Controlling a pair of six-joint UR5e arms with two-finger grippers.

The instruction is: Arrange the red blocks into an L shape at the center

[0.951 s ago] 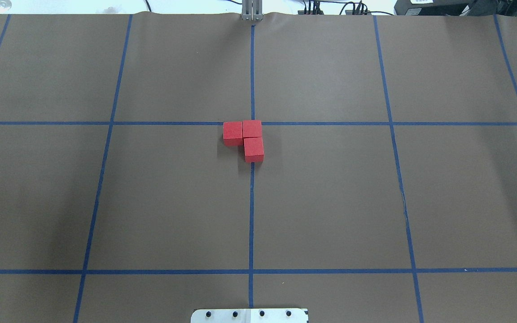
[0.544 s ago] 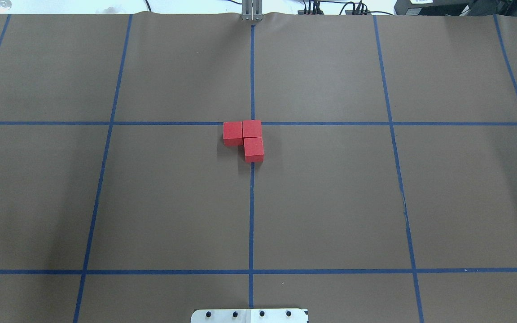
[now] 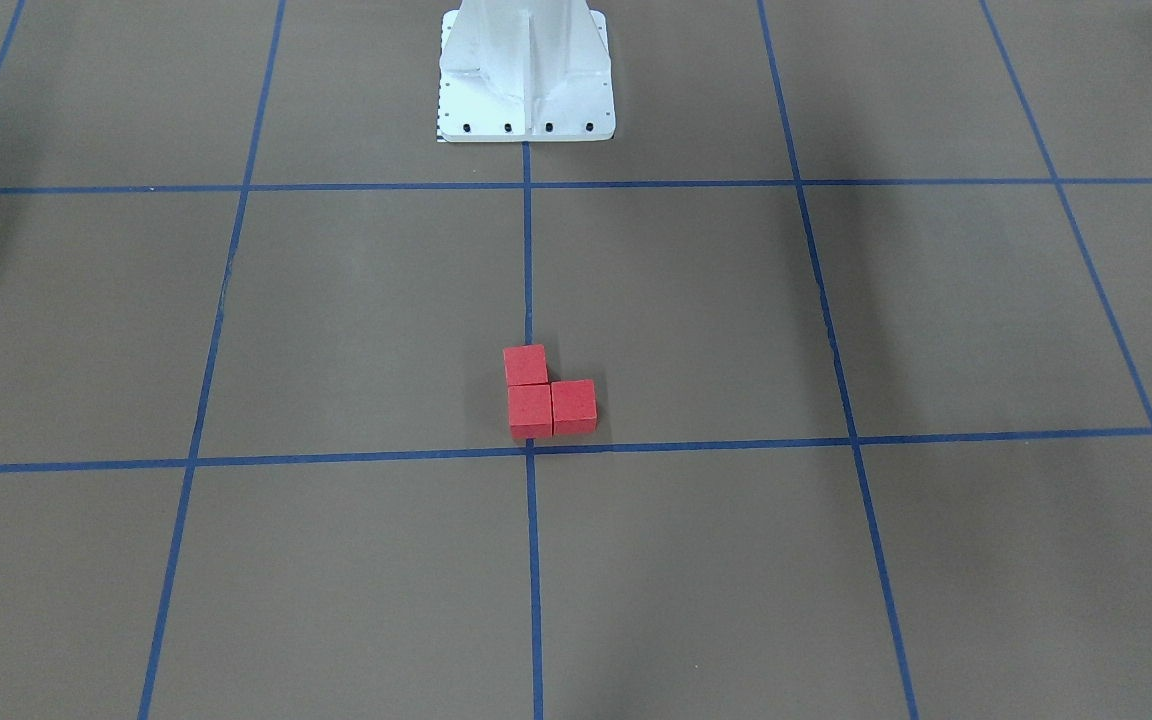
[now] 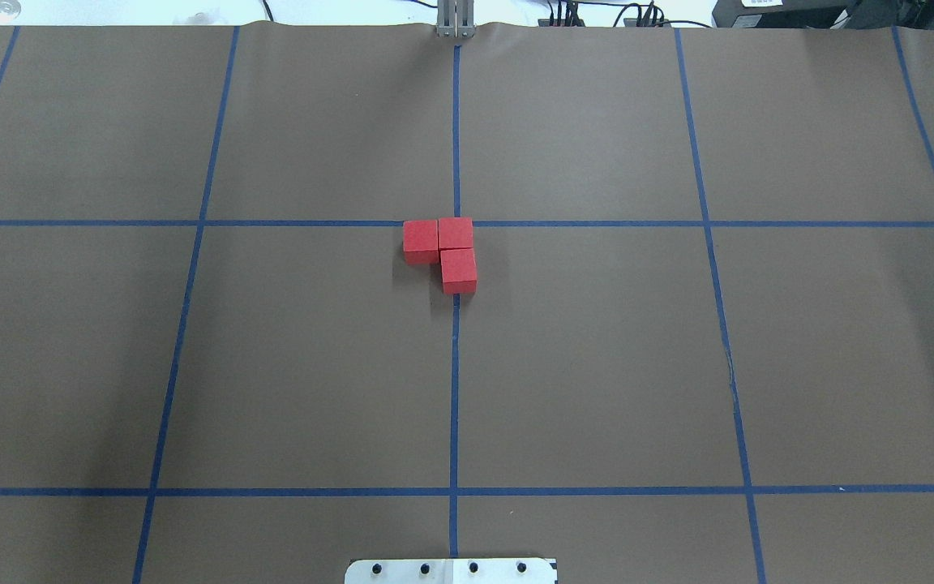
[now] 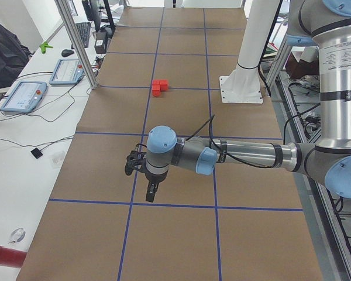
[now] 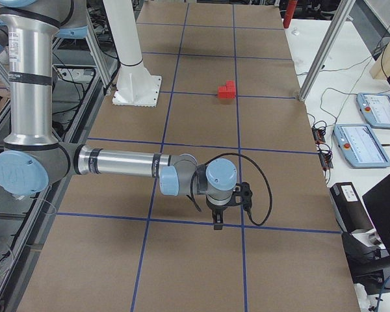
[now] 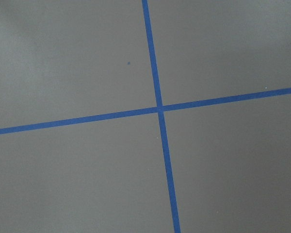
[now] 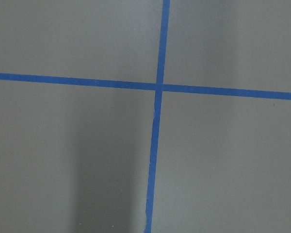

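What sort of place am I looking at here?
Probably a robotics test lab: a jointed robot arm reaches over a brown table gridded with blue tape, and touchscreen control pendants lie cabled on the side bench.

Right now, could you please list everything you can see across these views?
blocks: three, red, touching in an L at the centre, just on the robot's side of it.
tape: several lines, blue, a grid on the paper.
paper: one sheet, brown, covering the table.
pendants: two, grey, on the side bench.
base: one, white, at the robot's edge of the table.
left end effector: one, black, above the paper, far from the blocks; open or shut cannot be told.
right end effector: one, black, likewise towards the opposite end.
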